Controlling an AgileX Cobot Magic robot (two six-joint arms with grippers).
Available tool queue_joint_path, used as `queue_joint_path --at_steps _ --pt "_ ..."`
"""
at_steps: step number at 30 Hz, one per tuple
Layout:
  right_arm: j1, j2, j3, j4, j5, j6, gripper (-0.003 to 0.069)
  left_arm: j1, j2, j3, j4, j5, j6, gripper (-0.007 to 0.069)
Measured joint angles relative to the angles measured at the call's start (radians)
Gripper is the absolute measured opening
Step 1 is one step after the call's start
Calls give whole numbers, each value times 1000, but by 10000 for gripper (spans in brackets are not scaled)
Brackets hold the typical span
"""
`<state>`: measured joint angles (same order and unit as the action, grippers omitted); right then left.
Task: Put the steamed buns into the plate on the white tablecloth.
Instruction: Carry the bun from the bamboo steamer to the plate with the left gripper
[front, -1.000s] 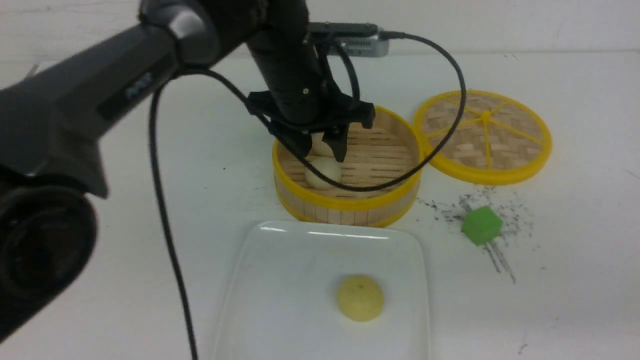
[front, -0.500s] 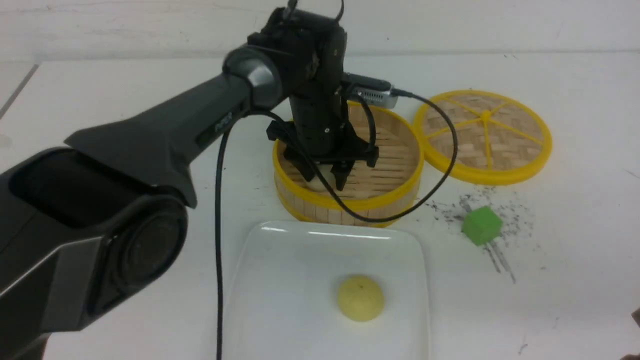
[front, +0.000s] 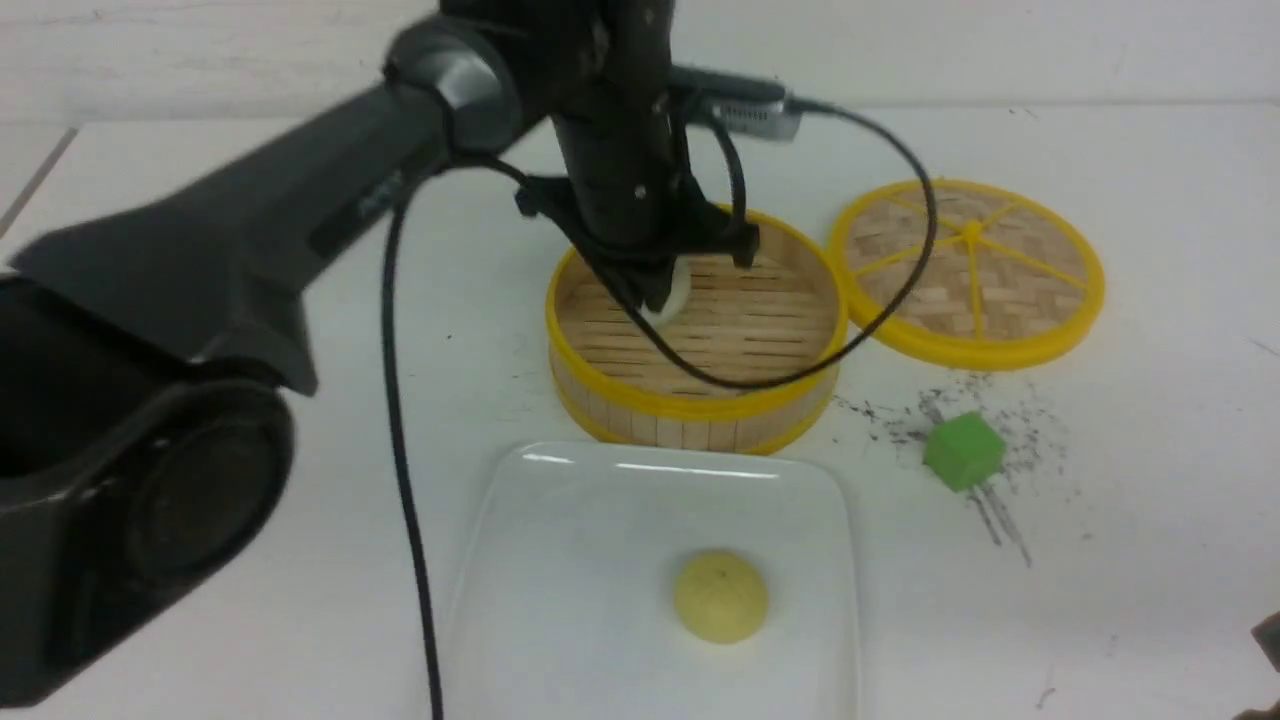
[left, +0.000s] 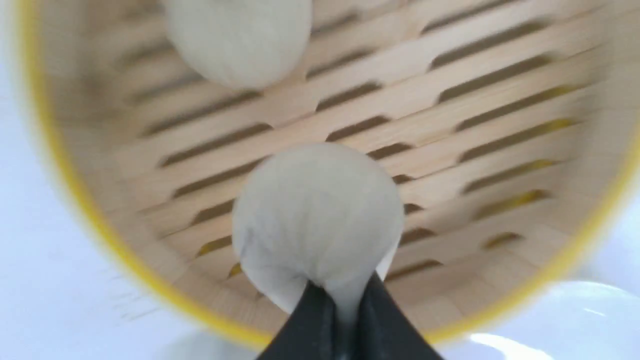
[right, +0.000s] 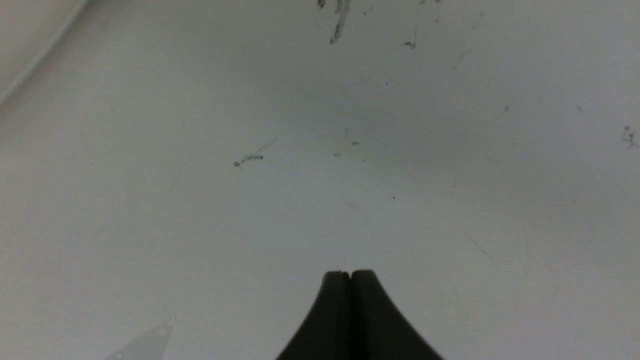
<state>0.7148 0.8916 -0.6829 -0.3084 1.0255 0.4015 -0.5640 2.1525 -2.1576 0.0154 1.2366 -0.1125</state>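
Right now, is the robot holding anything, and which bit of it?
Yes: the left arm's jaws pinch the small off-white round steamed bun by its edge. The right arm's jaws hold nothing.

The plate (front: 560, 560) lies nearest the robot, one bun (front: 720, 596) on its right half, the steamer basket (front: 690, 408) just behind. Right of the basket lies the lid (front: 966, 272), the cube (front: 963, 451) before it. A second bun (left: 240, 35) lies in the basket, a third bun (left: 317, 215) above its floor in the left gripper (left: 341, 312).

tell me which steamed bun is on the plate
The pale yellow bun, on the white plate. One off-white bun lies in the bamboo steamer; the left claw grips the other.
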Motion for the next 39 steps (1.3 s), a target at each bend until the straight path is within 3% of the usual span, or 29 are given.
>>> queue_joint_path --at_steps 6,12,17,21,24,31,35,39 --pt "0 0 0 0 0 0 -15 0 -257 2 -46 1 -36 23" --pt "0 -1 0 3 0 0 -15 0 -446 325 -113 1 -39 26" --pt "0 -4 0 14 1 0 -15 0 -432 633 -135 -6 -40 34" --pt "0 -4 0 15 1 0 -15 0 -398 801 -165 -109 -40 64" --pt "0 -4 0 16 0 0 -14 0 -372 830 -177 -159 -40 108" --pt "0 -4 0 15 0 0 -11 0 -332 834 -185 -195 -40 301" --pt "0 -4 0 19 0 0 -8 0 -331 757 -165 -191 -44 450" --pt "0 -4 1 19 0 0 -8 0 -306 582 -107 -157 -76 507"
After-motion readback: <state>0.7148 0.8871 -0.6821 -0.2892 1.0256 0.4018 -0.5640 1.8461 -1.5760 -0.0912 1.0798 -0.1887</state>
